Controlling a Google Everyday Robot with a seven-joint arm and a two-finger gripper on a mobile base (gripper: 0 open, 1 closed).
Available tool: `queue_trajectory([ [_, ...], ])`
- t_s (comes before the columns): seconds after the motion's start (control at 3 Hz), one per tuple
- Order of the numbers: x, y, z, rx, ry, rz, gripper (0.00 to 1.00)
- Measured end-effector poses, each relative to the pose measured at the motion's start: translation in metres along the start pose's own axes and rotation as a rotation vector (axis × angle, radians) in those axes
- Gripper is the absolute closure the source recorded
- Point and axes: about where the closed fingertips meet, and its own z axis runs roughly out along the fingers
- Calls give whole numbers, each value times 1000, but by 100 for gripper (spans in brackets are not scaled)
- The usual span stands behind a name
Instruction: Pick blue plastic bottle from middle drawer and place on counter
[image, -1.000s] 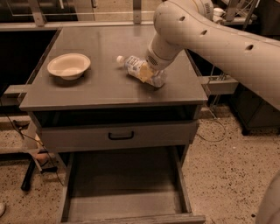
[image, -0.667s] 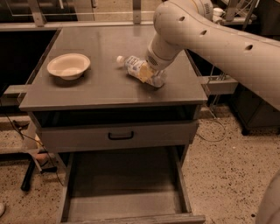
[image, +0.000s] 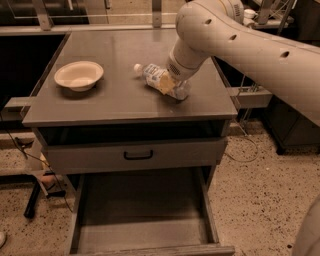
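Note:
The blue plastic bottle (image: 151, 75) lies on its side on the counter (image: 120, 47), right of centre, with its white cap pointing left. My gripper (image: 174, 86) is down at the bottle's base end. The arm reaches in from the upper right. The middle drawer (image: 142, 200) is pulled open below and its grey floor is bare.
A cream bowl (image: 78, 75) sits on the counter's left side. A shut drawer front with a black handle (image: 138, 155) is above the open drawer. Cables and a black leg (image: 35, 197) lie on the speckled floor at left. Dark furniture (image: 292, 125) stands at right.

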Motion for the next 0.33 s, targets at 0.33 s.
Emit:
queue_trajectory([
  [0.33, 0, 0, 0, 0, 0, 0, 13],
])
